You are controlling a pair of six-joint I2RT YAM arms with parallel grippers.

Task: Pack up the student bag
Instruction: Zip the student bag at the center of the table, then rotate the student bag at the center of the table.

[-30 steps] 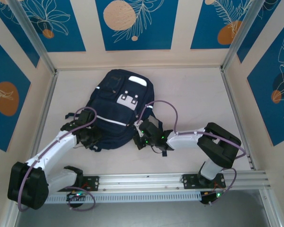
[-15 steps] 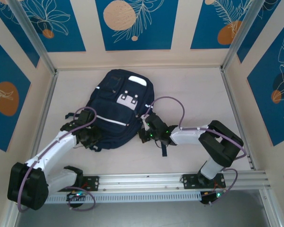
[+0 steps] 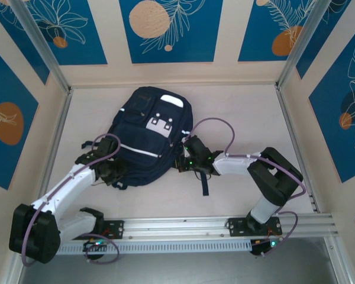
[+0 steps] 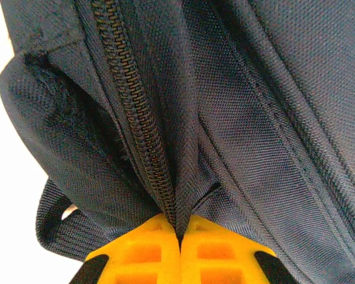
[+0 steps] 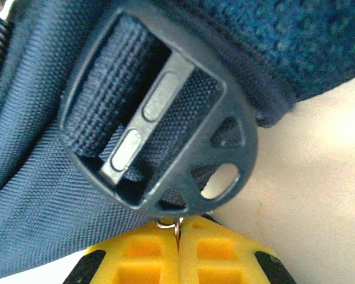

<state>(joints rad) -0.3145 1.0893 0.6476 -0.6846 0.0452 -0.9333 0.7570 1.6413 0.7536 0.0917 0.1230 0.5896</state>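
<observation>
Top external: the student bag lay centre-left on the table, the left hand pinched shut on its zipper seam, the right hand clamped on a small ring by its buckle

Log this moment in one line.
left gripper: shut on student bag at zipper | right gripper: shut on metal ring by strap buckle

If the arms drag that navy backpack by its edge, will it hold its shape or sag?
Probably sags: the student bag is woven fabric that folds and bunches where the left gripper pinches it. Its loose strap may trail or snag. Coarse weave should resist slipping.
</observation>
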